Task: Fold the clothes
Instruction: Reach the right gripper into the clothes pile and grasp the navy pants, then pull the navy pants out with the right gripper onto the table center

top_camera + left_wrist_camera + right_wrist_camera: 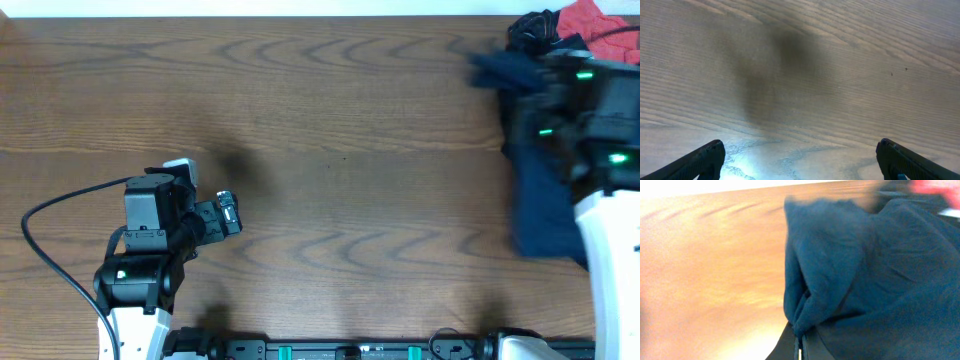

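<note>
Where the overhead view caught them, the clothes (540,215) lay at the counter's (350,120) far-right edge beside a red cloth (600,25), long axis running near-to-far, partly under the right arm. Left end effector (228,215) hung at near left, probably awaiting its turn.

Left wrist: jaws spread wide, released, bare wood below.

Right wrist: right end effector (799,347) clenched on a bunched navy fold, likely to drag the garment out for spreading.

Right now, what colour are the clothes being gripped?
The clothes are dark navy blue, clearest in the right wrist view.
</note>
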`<control>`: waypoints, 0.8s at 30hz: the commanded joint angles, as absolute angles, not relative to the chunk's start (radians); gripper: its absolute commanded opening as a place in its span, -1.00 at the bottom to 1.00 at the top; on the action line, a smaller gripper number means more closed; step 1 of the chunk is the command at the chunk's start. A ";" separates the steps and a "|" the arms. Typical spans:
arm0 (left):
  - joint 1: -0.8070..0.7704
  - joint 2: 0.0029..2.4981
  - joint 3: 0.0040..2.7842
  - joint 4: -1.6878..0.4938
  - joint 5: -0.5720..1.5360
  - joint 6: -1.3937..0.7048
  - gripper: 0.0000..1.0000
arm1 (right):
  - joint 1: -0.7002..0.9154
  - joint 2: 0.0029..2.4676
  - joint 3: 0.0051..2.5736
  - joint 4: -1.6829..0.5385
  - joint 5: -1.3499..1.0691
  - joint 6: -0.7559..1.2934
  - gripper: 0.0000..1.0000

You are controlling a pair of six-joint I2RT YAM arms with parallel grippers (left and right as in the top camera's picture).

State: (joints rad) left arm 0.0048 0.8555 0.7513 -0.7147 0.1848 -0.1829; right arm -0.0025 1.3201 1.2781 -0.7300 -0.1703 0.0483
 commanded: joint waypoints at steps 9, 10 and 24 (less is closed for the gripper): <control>0.008 0.855 0.773 -0.718 0.195 -0.170 0.96 | 0.445 1.536 1.256 -0.669 -0.248 0.025 -0.22; 0.008 0.855 0.773 -0.719 0.194 -0.170 0.96 | 0.463 1.557 1.256 -0.665 -0.220 0.030 -0.15; 0.008 0.855 0.773 -0.709 0.195 -0.182 0.96 | 0.244 1.534 1.251 -0.952 0.383 0.438 0.31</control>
State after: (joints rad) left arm 0.0048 0.8555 0.7513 -0.7177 0.1852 -0.1833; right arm 0.3267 1.5436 1.2572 -0.9031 0.2913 0.3332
